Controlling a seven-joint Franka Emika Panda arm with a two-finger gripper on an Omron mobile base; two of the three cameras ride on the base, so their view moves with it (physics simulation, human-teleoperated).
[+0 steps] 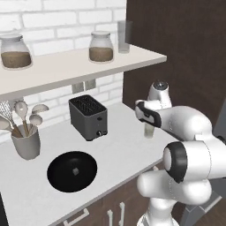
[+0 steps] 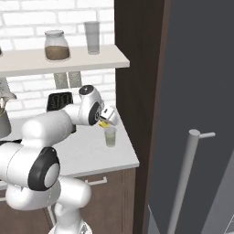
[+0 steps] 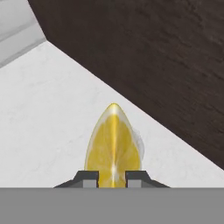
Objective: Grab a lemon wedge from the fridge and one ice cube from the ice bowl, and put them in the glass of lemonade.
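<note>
Tool (image 3: 112, 177): clamped on the lemon wedge (image 3: 113, 146), just above the glass of lemonade (image 2: 110, 136)
Glass of lemonade: on the white counter (image 1: 119, 145), near its end by the dark panel
Ice cube (image 1: 75, 171): inside the ice bowl (image 1: 59, 176) (well left of the glass)
Toaster (image 1: 88, 117): behind the bowl

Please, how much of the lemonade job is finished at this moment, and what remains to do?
Done: the lemon wedge is out of the fridge. In hand: the gripper is shut on it, just above the glass of lemonade, not yet released. Left: drop the wedge in, then fetch the ice cube, which lies in the ice bowl on the counter, and add it too.
</note>
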